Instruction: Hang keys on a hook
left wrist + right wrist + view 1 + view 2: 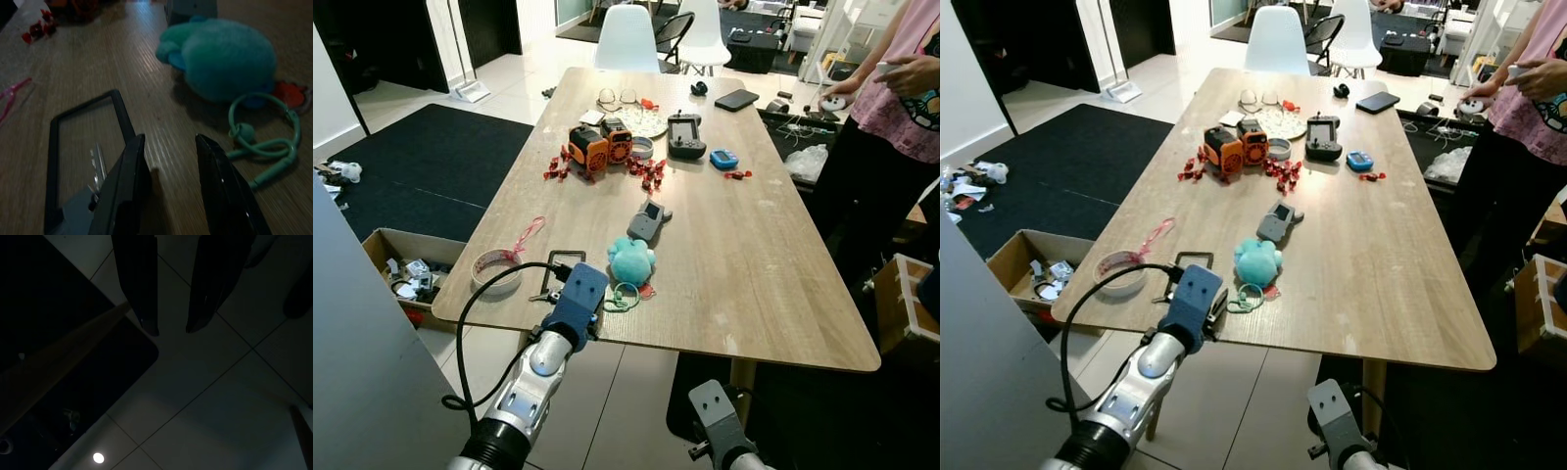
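Fingers (132, 181) of our left gripper (171, 186) are parted, holding nothing, low over the table (773, 274) at its near edge. Keys (98, 164) lie flat on the wood inside a black rectangular frame (83, 147), just beside one finger and outside the gap, so we're not lined up on them yet. Next to them on the other side: teal plush keychain (631, 260) with its teal loop cord (266, 142).

Right gripper (171, 328) hangs idle below the table over tiled floor, fingers parted, nothing between them.

Risks as we see them:
- Closing now pinches bare wood or the frame rail, not the keys.
- Keys lie flat and thin; fingers may skate over them or shove them toward the table edge and off.
- Drifting sideways could snag the loop cord and drag the plush along.
- Gripper cable (470, 323) loops out near the tape roll (496, 267); it could catch.
- We can't spot any hook from here.

Writing: nothing readable. Wrist views too dark, gadgets up the table too small.
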You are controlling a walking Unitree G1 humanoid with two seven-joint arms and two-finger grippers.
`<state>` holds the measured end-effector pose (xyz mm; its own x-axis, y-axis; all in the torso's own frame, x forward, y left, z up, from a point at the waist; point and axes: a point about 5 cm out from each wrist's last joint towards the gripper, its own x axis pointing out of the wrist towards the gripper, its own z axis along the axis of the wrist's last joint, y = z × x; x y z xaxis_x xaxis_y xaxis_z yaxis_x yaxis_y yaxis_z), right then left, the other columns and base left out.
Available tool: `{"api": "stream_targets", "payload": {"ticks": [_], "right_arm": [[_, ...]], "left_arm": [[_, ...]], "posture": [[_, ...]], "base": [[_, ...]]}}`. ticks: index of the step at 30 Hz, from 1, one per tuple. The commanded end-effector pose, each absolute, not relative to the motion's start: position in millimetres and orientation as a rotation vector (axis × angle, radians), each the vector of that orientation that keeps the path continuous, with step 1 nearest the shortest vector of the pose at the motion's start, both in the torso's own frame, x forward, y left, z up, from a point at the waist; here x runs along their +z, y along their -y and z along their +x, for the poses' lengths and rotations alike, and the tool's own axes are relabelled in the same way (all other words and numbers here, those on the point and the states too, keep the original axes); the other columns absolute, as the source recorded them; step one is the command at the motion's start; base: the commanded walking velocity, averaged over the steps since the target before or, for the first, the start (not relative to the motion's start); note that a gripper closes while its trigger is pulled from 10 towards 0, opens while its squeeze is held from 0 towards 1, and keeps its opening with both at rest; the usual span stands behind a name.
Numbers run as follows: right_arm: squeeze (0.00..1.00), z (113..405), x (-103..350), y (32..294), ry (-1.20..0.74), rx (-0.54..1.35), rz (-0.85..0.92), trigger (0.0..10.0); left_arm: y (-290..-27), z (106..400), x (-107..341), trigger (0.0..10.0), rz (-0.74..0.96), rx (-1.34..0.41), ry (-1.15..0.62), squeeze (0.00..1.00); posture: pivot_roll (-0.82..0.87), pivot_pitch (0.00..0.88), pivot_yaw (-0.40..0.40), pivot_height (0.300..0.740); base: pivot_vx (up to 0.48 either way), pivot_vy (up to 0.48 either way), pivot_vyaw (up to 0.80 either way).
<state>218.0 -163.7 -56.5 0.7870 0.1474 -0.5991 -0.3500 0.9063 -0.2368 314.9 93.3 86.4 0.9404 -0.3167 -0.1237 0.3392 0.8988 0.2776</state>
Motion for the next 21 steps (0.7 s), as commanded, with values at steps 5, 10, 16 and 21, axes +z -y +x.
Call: {"api": "stream_targets", "payload": {"ticks": [5,10,16,21], "right_arm": [[0.00,214.4,-59.5,164.1,-0.635,0.284,-0.356,10.0],[0.00,214.9,-59.3,162.1,-0.633,0.293,-0.356,10.0],[0.00,215.0,-59.2,159.9,-0.629,0.299,-0.352,10.0],[0.00,214.5,-59.5,159.0,-0.630,0.305,-0.352,10.0]], "left_arm": [[-79.7,315.3,91.1,10.0,0.203,-0.482,-0.076,0.00],[-69.3,309.2,92.8,10.0,0.159,-0.630,-0.068,0.00],[-65.1,304.1,96.4,10.0,0.109,-0.734,-0.046,0.00],[-64.3,307.0,97.5,10.0,0.157,-0.729,-0.036,0.00]], "posture": [[0.04,0.101,-0.034,0.740],[0.04,0.112,-0.032,0.740],[0.04,0.116,-0.031,0.740],[0.04,0.119,-0.031,0.740]], "base": [[0.000,0.000,0.00],[0.000,0.000,0.00],[0.000,0.000,0.00],[0.000,0.000,0.00]]}}
